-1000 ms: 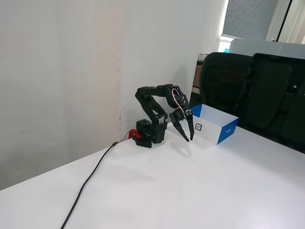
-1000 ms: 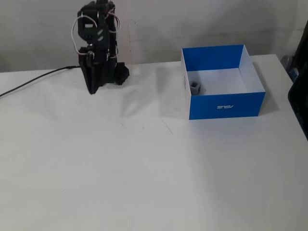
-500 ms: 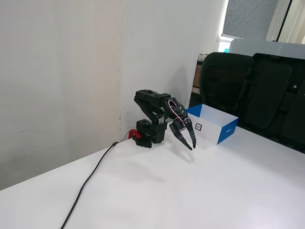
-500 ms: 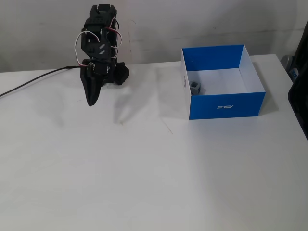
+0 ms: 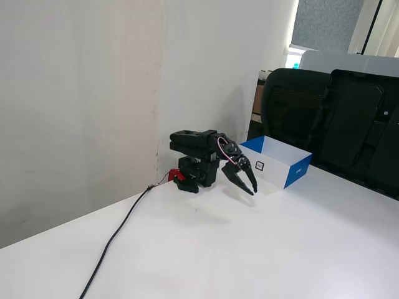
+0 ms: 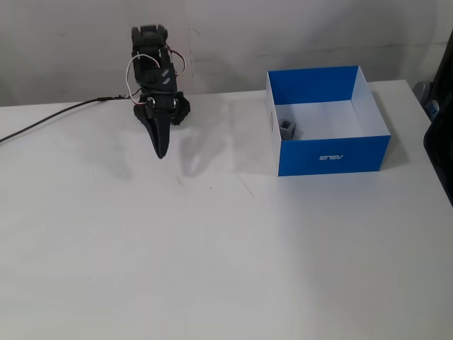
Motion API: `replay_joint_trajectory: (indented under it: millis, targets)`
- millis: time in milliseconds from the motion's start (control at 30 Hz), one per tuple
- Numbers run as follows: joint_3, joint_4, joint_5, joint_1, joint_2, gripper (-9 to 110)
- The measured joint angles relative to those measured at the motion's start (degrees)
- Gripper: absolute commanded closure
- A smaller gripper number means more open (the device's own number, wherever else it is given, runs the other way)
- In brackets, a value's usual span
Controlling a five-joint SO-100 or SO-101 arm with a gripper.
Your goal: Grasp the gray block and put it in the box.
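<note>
The gray block (image 6: 287, 128) lies inside the box (image 6: 333, 155), against its left wall in a fixed view; in the other fixed view it is hidden by the box wall. The box (image 5: 293, 175) is blue outside with one white side bearing a small square logo, white inside. My gripper (image 5: 250, 186) hangs folded near the arm's base, pointing down at the table, left of the box and apart from it. It also shows in a fixed view (image 6: 160, 151). Its jaws are closed together with nothing between them.
A black cable (image 5: 115, 238) runs from the arm base across the table toward the front left. A black chair (image 5: 293, 112) and a dark case (image 5: 365, 134) stand behind the table's far edge. A white wall is close behind the arm.
</note>
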Motion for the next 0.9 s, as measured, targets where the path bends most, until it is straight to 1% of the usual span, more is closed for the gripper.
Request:
replay_joint_trajectory:
  millis: [133,400,600,700,900]
  targets:
    - [3.08,0.7,4.39,1.85,2.55,101]
    - [6.68,-2.9,16.0,0.0,3.08,101]
    - [6.86,-2.9,19.69,-0.62,3.08,101]
    - [6.94,-0.44,21.09,-1.58,3.08,101]
    - [6.94,1.67,21.53,-1.85,3.08,101]
